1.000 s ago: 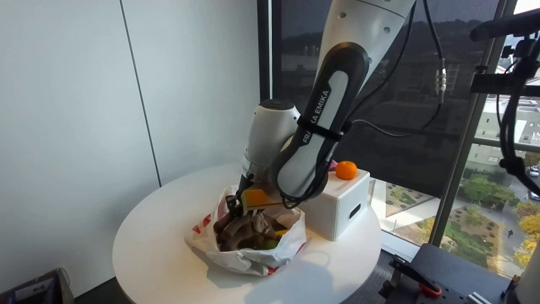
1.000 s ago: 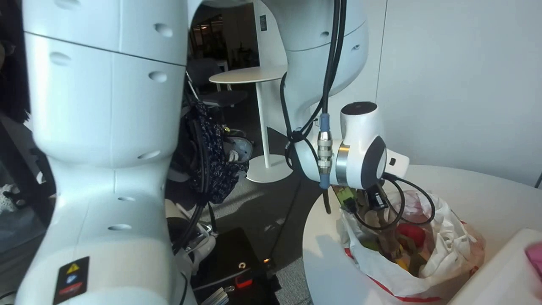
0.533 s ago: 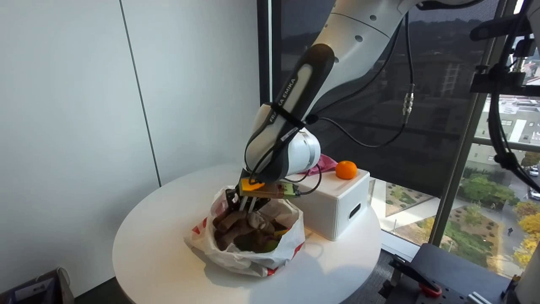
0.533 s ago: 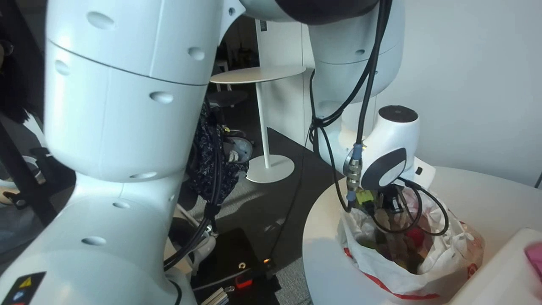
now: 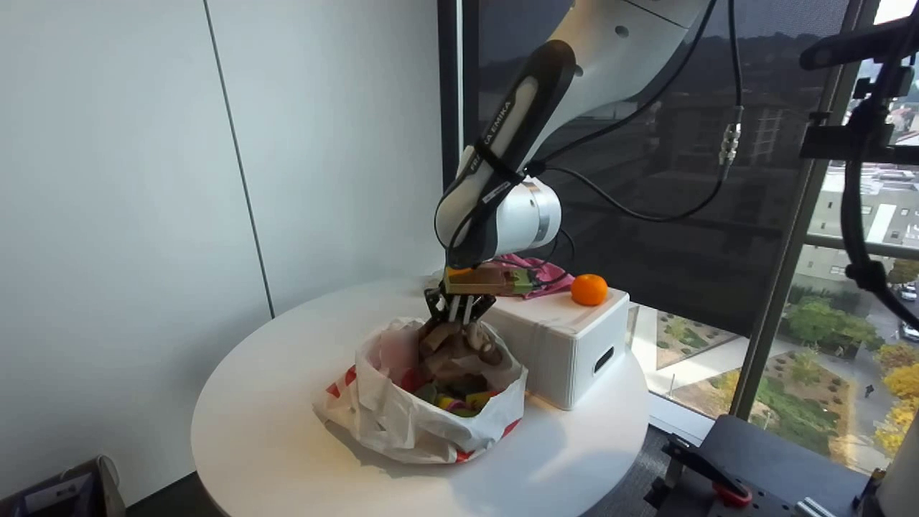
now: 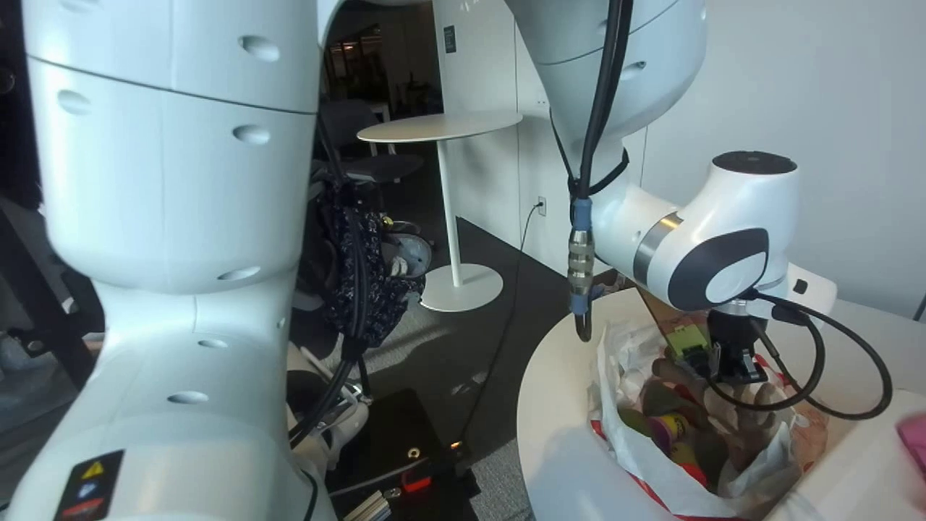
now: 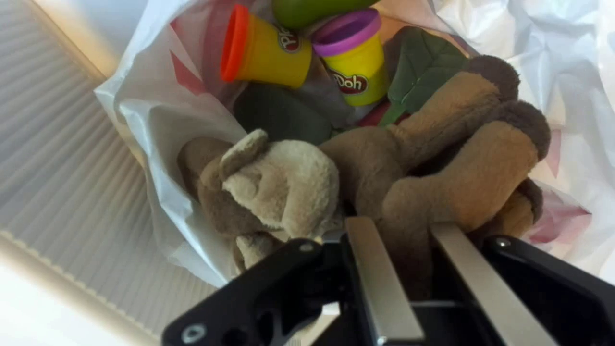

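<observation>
Brown and fuzzy, the plush animal (image 7: 370, 163) is in the mouth of the white plastic bag (image 5: 402, 427), clamped in the Robotiq gripper (image 7: 402, 228); deeper in the bag rests a purple-lidded Play-Doh tub (image 7: 358, 65).

The table (image 5: 266, 416) is round and white, with soft shadow and a paler patch of light across its top. Standing directly on it are a bag (image 5: 431, 431) and a box (image 5: 556, 352). The bag is crumpled white plastic with red marks, open at the top. The box, also white, sits just beside it; whether they touch is unclear.
</observation>
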`<state>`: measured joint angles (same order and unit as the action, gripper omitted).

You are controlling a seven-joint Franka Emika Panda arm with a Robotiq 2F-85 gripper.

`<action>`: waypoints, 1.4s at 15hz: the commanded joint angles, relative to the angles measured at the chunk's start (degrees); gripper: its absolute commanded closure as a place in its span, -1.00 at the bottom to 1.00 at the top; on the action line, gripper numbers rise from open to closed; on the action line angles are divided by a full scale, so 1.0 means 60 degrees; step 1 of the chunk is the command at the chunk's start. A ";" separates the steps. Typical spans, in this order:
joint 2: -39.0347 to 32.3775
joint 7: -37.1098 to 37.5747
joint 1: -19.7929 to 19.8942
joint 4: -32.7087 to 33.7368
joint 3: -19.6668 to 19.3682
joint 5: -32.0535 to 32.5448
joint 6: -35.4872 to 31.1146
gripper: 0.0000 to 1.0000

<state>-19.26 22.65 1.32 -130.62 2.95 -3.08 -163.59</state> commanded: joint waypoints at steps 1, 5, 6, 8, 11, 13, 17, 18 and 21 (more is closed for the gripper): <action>-0.0461 -0.0129 -0.0778 0.0426 -0.0480 0.0049 0.0541 0.82; -0.1166 0.0068 -0.1438 0.0896 -0.0898 0.0388 0.0563 0.82; -0.1407 0.0164 -0.1604 0.1098 -0.1128 0.0537 0.0622 0.82; -0.1711 0.0517 -0.1938 0.1396 -0.1664 0.0704 0.0815 0.20; -0.1182 0.0276 -0.1640 0.1440 -0.1394 0.0123 0.2315 -0.08; -0.0305 -0.0056 -0.1316 0.1170 -0.1090 -0.0269 0.3110 -0.41; 0.1437 0.0263 -0.1173 0.0731 -0.1253 -0.0164 0.4261 -1.00; 0.1834 0.0598 -0.1149 0.0655 -0.1416 0.0100 0.4321 -1.00; 0.2319 0.1961 -0.0909 0.0763 -0.1816 0.1429 0.3755 -1.00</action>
<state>-9.56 27.62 -5.52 -124.51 -6.35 -0.84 -138.81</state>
